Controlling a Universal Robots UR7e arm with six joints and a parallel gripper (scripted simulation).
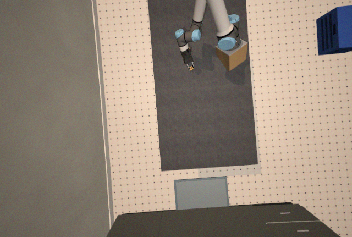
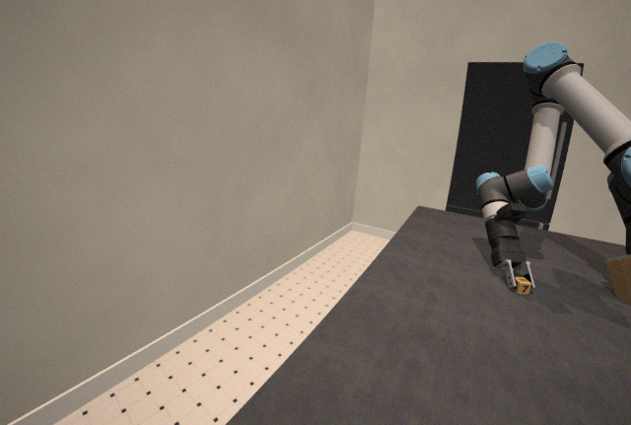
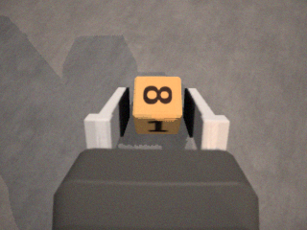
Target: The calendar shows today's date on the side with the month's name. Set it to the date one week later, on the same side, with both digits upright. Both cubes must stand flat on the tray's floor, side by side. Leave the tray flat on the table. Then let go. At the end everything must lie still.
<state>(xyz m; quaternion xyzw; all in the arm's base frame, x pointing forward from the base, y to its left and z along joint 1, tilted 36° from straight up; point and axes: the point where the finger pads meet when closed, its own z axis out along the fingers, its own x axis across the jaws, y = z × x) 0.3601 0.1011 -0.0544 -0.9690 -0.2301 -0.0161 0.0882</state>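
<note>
An orange number cube (image 3: pixel 157 103) stands on the dark grey table top between my fingers. In the wrist view it shows 8 on top and 1 on the near side. In the exterior view the cube (image 2: pixel 523 286) shows a 7. My gripper (image 3: pixel 156 103) is open, with a dark gap on each side between the white fingers and the cube. It points down at the table's far part (image 1: pixel 191 66). The tray, the month's name and the second cube are not in any view.
The arm's base stands on a tan box (image 1: pixel 231 54) to the right of the gripper. A blue crate (image 1: pixel 335 29) stands on the floor at the far right. A grey panel (image 1: pixel 201 192) and a dark cabinet (image 1: pixel 221 220) lie past the table's near end.
</note>
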